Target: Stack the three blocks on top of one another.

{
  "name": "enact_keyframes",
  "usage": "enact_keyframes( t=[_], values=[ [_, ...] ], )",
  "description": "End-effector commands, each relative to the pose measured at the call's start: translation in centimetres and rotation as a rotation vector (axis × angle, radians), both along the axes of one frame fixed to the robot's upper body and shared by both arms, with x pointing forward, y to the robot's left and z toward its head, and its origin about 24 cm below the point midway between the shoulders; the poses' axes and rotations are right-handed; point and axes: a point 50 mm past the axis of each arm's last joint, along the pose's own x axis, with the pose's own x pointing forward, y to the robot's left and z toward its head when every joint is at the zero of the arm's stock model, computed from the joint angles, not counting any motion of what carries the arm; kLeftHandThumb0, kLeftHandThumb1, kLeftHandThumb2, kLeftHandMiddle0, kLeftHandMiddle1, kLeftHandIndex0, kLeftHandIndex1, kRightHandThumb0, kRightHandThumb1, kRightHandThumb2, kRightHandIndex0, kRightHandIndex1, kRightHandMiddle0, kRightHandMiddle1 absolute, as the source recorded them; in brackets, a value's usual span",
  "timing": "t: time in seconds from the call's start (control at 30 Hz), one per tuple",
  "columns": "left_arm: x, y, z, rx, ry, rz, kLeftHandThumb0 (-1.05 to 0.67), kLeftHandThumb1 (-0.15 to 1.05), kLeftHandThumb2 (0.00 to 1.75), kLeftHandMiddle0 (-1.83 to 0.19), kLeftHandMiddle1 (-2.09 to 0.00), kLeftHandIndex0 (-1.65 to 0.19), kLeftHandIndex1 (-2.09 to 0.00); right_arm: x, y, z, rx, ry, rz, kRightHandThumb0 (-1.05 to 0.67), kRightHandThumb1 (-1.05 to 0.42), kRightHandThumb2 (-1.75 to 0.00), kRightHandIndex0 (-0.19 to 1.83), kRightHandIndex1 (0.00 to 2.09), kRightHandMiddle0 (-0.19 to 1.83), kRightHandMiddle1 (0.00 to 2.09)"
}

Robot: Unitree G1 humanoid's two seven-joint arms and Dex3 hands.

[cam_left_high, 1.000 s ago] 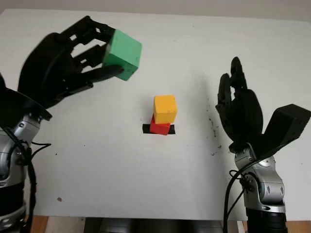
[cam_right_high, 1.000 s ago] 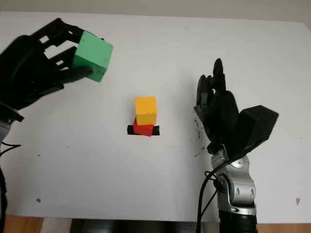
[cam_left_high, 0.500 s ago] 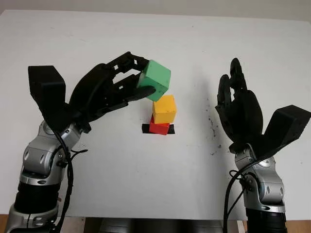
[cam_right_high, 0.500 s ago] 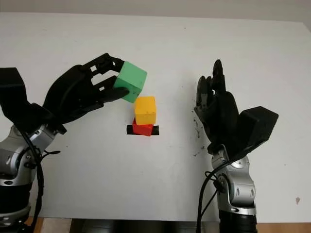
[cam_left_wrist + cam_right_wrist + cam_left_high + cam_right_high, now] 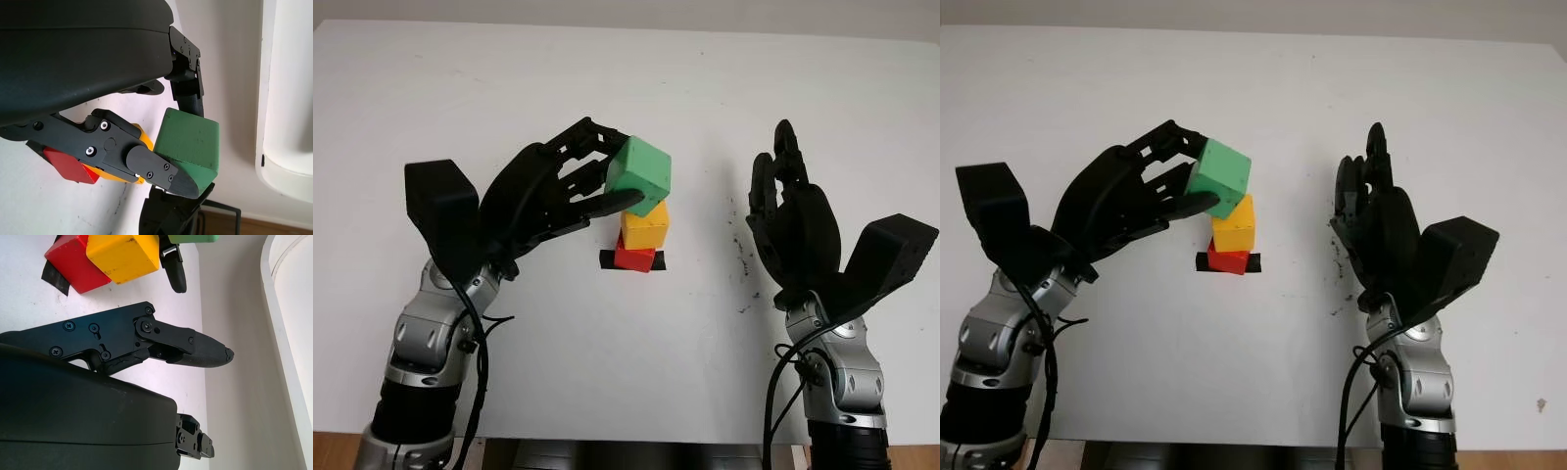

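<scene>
A yellow block (image 5: 645, 228) sits on a red block (image 5: 632, 258) near the middle of the white table (image 5: 626, 352), over a black tape mark (image 5: 607, 260). My left hand (image 5: 570, 191) is shut on a green block (image 5: 639, 174), tilted, held just above and slightly left of the yellow block; whether the two touch I cannot tell. The left wrist view shows the green block (image 5: 188, 143) pinched between fingers (image 5: 156, 169), with yellow block (image 5: 142, 142) and red block (image 5: 68, 166) behind. My right hand (image 5: 793, 215) stands open to the right of the stack, apart from it.
A few dark specks (image 5: 742, 264) mark the table between the stack and the right hand. The table's front edge (image 5: 626, 439) runs near the bottom of the head view.
My left hand has carried the green block right and down from the upper left to just over the yellow block. The right hand has stayed put.
</scene>
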Motion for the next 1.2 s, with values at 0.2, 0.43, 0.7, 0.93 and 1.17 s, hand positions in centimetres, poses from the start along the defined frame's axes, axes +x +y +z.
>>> enact_keyframes(
  t=[0.2, 0.43, 0.7, 0.93, 1.17],
  values=[
    [-0.3, -1.1, -1.8, -0.027, 0.024, 0.013, -0.53, 0.99, 0.05, -0.34, -0.06, -0.37, -1.60, -0.4, -0.3, -0.3, 0.005, 0.001, -0.009, -0.60, -1.05, -0.60, -0.19, 0.00, -0.19, 0.00],
    [-0.5, -2.1, -2.7, -0.117, 0.020, 0.041, -0.51, 1.01, 0.06, -0.33, -0.06, -0.31, -1.64, -0.4, -0.2, -0.3, 0.007, 0.005, -0.006, -0.60, -1.05, -0.61, -0.19, 0.00, -0.19, 0.00],
    [-0.5, -2.7, -3.2, -0.133, 0.019, 0.068, -0.56, 1.03, 0.06, -0.34, -0.06, -0.29, -1.67, -0.5, -0.3, -0.5, 0.002, 0.008, -0.006, -0.61, -1.05, -0.62, -0.19, 0.00, -0.19, 0.00],
    [-0.4, -3.0, -3.0, -0.160, 0.007, 0.088, -0.56, 1.04, 0.06, -0.34, -0.06, -0.30, -1.63, -0.6, -0.3, -0.6, 0.007, 0.016, -0.010, -0.59, -1.05, -0.61, -0.19, 0.00, -0.19, 0.00],
    [0.0, -3.1, -2.9, -0.186, 0.003, 0.099, -0.53, 1.03, 0.05, -0.34, -0.06, -0.31, -1.58, -0.6, -0.3, -0.7, 0.016, 0.020, -0.002, -0.61, -1.05, -0.59, -0.19, 0.00, -0.19, 0.00]
  ],
)
